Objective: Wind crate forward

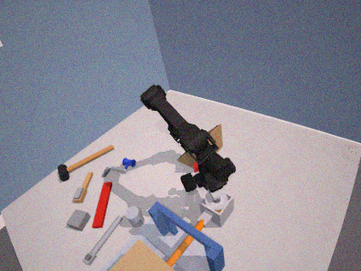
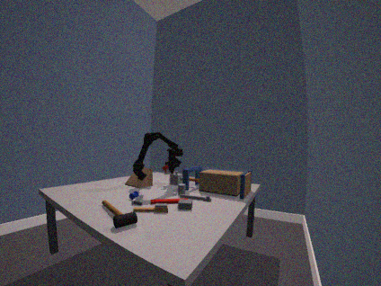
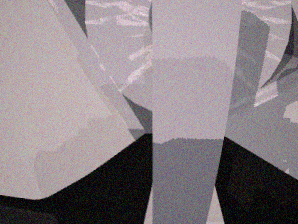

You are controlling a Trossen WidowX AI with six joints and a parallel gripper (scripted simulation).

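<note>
The grey winch stands on the bench below the arm's hand. A grey handle arm with a red knob rises from the winch. My gripper is shut on this grey arm, one black finger on each side; the top view hides the fingertips. An orange strap runs from the winch through the blue frame to the tan crate. The crate looks flat and stands back from the frame. Whether the key is fully down in the hole is hidden.
A brown wedge-shaped stand is behind the hand. A grey cylinder, wrench, red bar, grey block, wooden-handled scraper, mallet and blue-knobbed piece lie on the bench.
</note>
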